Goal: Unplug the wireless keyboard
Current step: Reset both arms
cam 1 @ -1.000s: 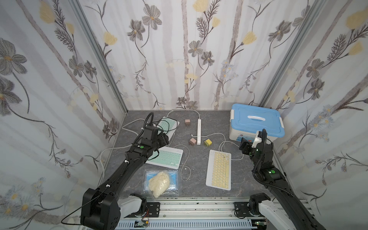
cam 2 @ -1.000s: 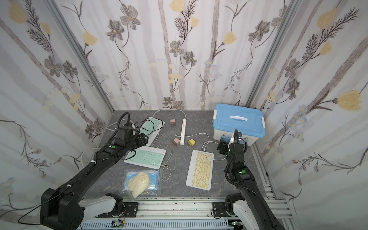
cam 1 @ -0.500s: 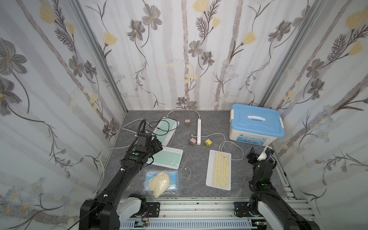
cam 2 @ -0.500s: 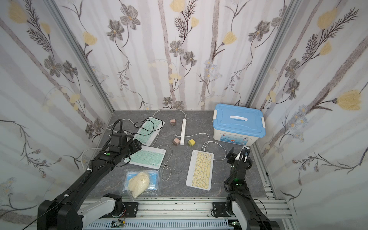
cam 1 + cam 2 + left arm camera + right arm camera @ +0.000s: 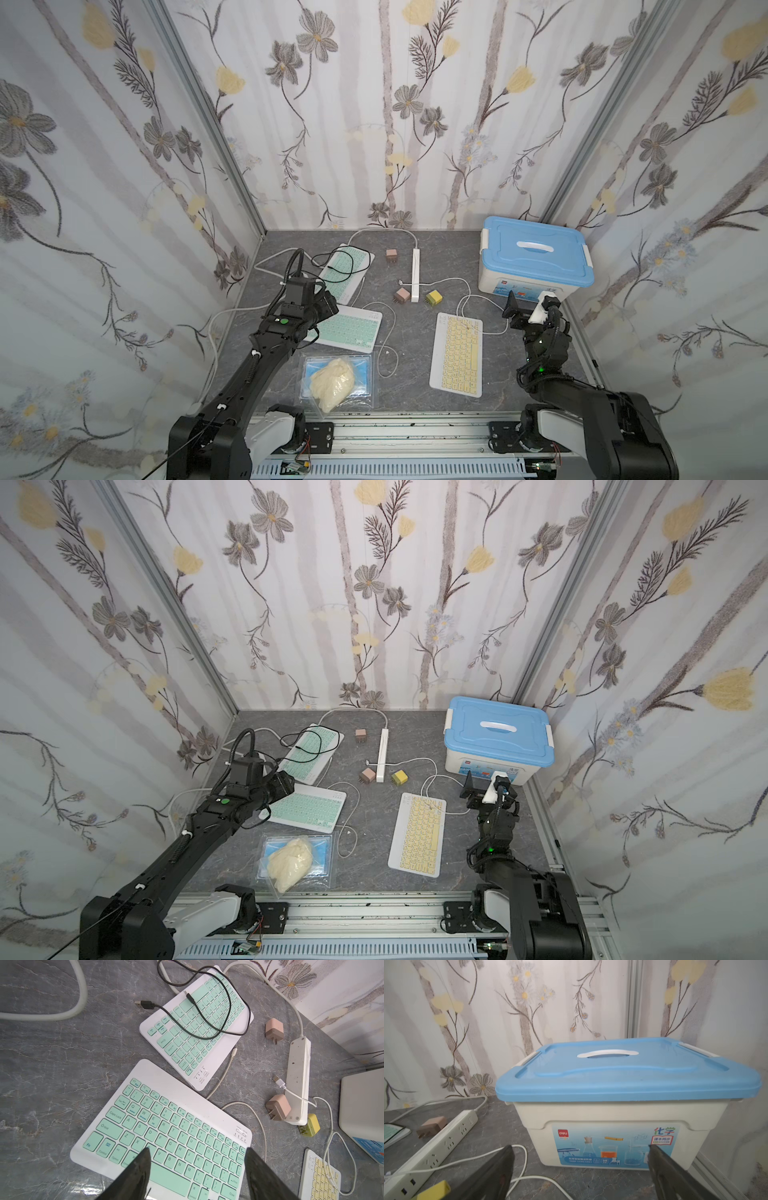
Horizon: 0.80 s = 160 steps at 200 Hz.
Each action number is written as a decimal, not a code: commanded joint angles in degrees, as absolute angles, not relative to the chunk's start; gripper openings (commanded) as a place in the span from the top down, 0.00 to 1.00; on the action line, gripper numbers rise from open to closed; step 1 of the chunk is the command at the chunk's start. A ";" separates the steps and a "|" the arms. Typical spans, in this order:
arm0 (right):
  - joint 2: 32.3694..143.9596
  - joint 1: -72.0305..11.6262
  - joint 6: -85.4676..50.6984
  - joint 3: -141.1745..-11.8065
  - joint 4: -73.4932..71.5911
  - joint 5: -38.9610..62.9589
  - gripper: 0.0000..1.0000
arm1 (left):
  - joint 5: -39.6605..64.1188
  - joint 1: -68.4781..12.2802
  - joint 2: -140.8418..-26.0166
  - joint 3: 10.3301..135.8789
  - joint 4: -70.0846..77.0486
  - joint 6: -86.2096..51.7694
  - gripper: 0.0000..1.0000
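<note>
Yellow keyboard (image 5: 457,357) w/ white cable (image 5: 467,1159).

The yellow-keyed keyboard (image 5: 457,357) lies flat near the front, a white cable (image 5: 467,1160) reaching its right edge.

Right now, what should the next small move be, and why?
Probably draw the open, empty right gripper back toward its base, treating the unplugging as done: the white cable seems to end loose on the white keyboard with yellow keys, though that is too small to confirm, and the left gripper is open too.
</note>
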<state>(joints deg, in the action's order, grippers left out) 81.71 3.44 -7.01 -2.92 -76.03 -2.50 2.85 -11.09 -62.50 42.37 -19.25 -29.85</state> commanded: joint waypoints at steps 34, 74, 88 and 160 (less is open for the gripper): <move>83.35 3.26 -3.92 -10.17 -72.37 1.85 0.01 | -5.42 -11.02 -60.98 44.26 -14.90 -22.72 0.17; 84.29 1.62 -2.06 -12.25 -70.05 0.96 0.01 | -24.80 -10.02 -60.86 41.47 -3.16 -11.15 0.00; 84.34 1.45 -1.98 -12.20 -70.19 0.79 0.01 | -24.72 -7.17 -63.30 38.54 3.23 -6.93 0.00; 84.64 1.49 -1.16 -12.92 -69.09 2.81 0.01 | -10.15 0.53 -74.67 19.56 40.91 -2.46 0.00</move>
<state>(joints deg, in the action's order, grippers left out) 84.38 1.52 -2.52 -12.53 -68.77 1.96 -18.79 -1.63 -69.69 21.85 23.57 -4.62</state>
